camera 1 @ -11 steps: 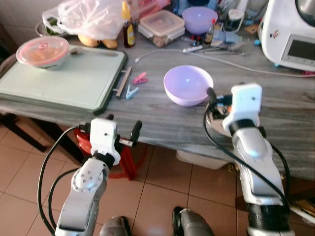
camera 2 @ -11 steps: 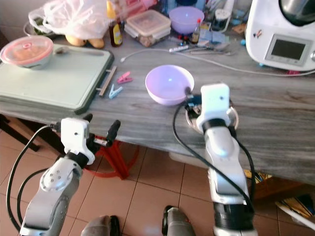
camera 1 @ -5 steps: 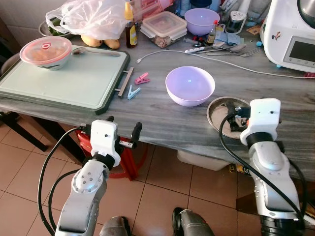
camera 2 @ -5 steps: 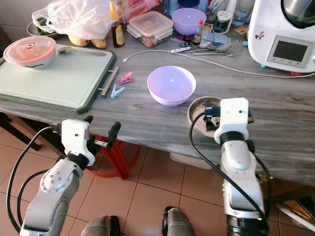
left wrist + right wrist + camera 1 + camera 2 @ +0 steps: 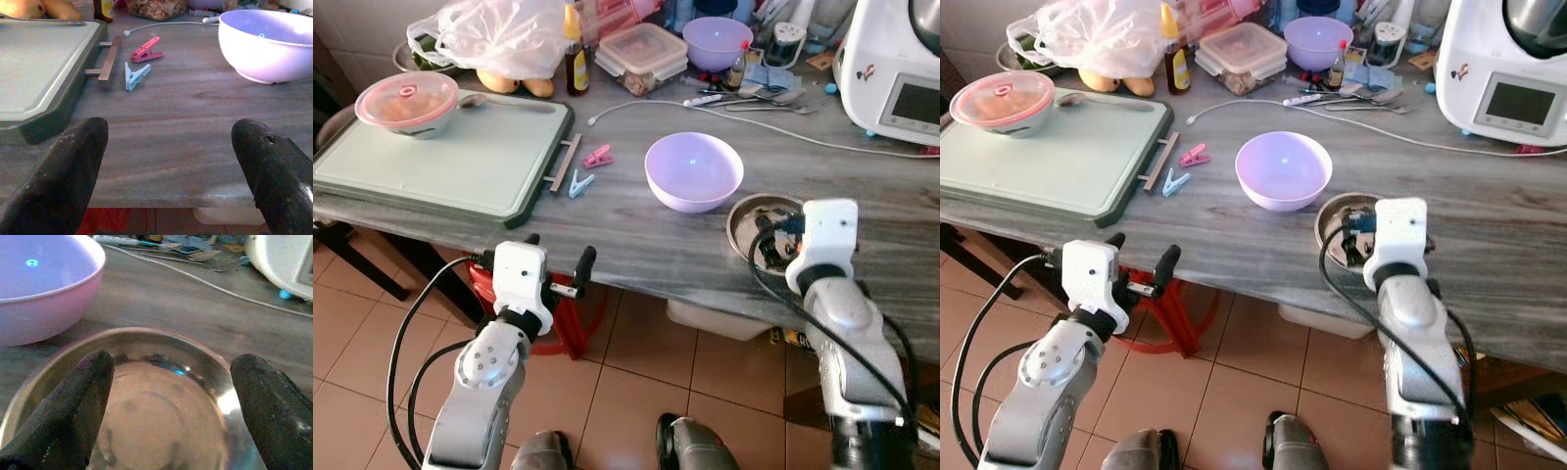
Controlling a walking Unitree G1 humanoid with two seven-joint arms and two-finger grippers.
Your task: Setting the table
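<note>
Our right tool (image 5: 166, 401), fingers spread, has drawn back from the lilac bowl (image 5: 693, 171) and now hovers over the steel dish (image 5: 746, 212) on the tabletop (image 5: 636, 235). We judge the dish comes next. Our left tool (image 5: 171, 161) waits spread above the edge.

The steel dish (image 5: 161, 396) under the right gripper (image 5: 171, 401) looks polished, its inside throwing bright glints. Beside it the lilac bowl (image 5: 693, 170) seems smooth glossy plastic. The table (image 5: 186, 132) shows a matt grey wood grain. The green tray (image 5: 440, 162) is dull, with a brushed metal handle (image 5: 109, 61). Both grippers' black fingers (image 5: 68, 176) look matt and slightly rough, and the arms (image 5: 480, 392) are satin silver.
</note>
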